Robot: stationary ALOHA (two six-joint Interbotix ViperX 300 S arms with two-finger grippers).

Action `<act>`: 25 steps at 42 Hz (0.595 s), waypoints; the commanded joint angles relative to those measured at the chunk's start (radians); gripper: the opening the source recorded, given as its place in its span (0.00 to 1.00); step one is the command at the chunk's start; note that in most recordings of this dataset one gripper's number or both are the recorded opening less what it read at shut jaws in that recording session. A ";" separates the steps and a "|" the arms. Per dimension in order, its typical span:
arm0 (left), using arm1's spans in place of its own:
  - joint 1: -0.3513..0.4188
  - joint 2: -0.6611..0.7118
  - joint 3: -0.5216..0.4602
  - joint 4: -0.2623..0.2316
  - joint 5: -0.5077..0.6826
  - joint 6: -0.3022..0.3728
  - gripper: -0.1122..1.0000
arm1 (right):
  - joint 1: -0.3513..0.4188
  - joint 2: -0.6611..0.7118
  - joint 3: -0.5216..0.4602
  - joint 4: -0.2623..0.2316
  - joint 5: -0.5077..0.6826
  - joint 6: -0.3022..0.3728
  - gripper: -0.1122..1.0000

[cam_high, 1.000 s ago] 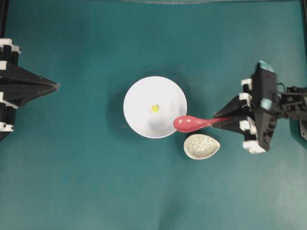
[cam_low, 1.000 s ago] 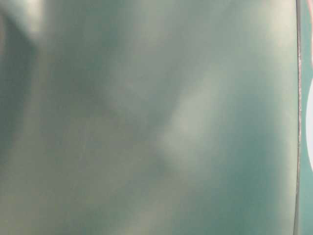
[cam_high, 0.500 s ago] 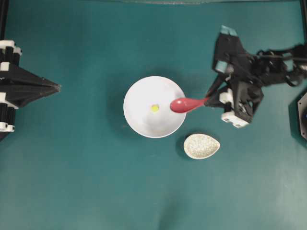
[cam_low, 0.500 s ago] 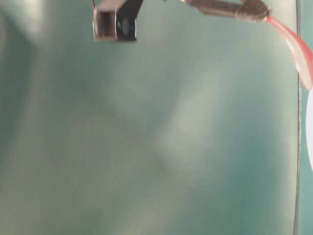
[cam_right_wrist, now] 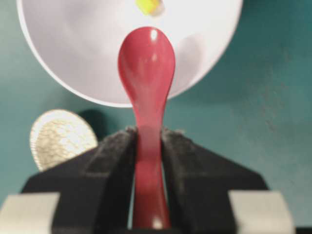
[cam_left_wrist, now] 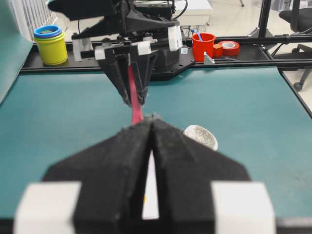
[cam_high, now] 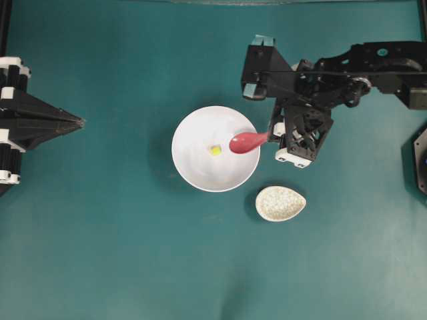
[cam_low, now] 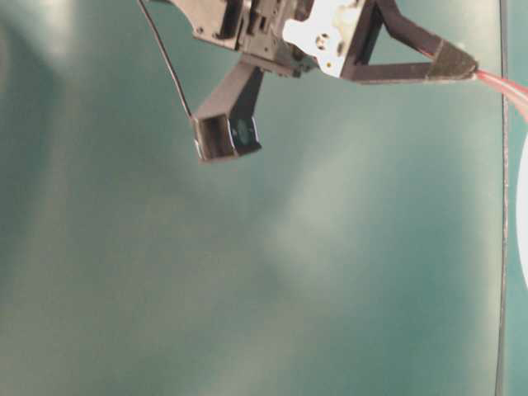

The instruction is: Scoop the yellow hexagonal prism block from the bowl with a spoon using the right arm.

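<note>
The white bowl [cam_high: 193, 163] sits mid-table with the tiny yellow hexagonal prism block [cam_high: 215, 151] near its centre. My right gripper [cam_high: 271, 138] is shut on the handle of the pinkish-red spoon [cam_high: 245, 142]. The scoop hangs over the bowl's right inner side, just right of the block and apart from it. In the right wrist view the spoon [cam_right_wrist: 146, 66] points into the bowl [cam_right_wrist: 73, 48] between my right gripper's [cam_right_wrist: 147, 132] fingers, with the block [cam_right_wrist: 149, 6] just beyond its tip. My left gripper [cam_high: 79, 121] is shut and empty at the far left.
A small speckled egg-shaped dish [cam_high: 280, 203] lies on the teal table just below and right of the bowl, under the right arm's reach. Behind the table's right edge stand a yellow container [cam_left_wrist: 50, 45], a red cup [cam_left_wrist: 203, 45] and tape rolls.
The right arm has swung left and toward the table's far side, carrying the spoon from the bowl's lower-right rim to over the bowl beside the block. The left arm is still.
</note>
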 commanded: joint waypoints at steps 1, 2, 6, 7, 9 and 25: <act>0.002 0.003 -0.026 0.000 -0.005 -0.002 0.10 | -0.002 -0.005 -0.034 -0.008 0.006 0.009 0.30; 0.000 0.003 -0.026 -0.002 -0.005 -0.002 0.10 | -0.003 -0.002 -0.034 -0.008 0.006 0.011 0.30; 0.002 0.003 -0.026 -0.002 -0.005 -0.002 0.10 | 0.000 0.011 -0.035 -0.008 0.005 0.012 0.30; 0.002 0.003 -0.026 -0.002 -0.005 -0.002 0.10 | 0.000 0.014 -0.035 -0.008 0.003 0.012 0.30; 0.002 0.003 -0.025 -0.002 -0.005 -0.002 0.10 | 0.003 0.020 -0.038 -0.008 0.002 0.012 0.30; 0.002 0.003 -0.026 -0.002 -0.005 -0.002 0.10 | 0.021 0.084 -0.078 -0.006 0.000 0.012 0.30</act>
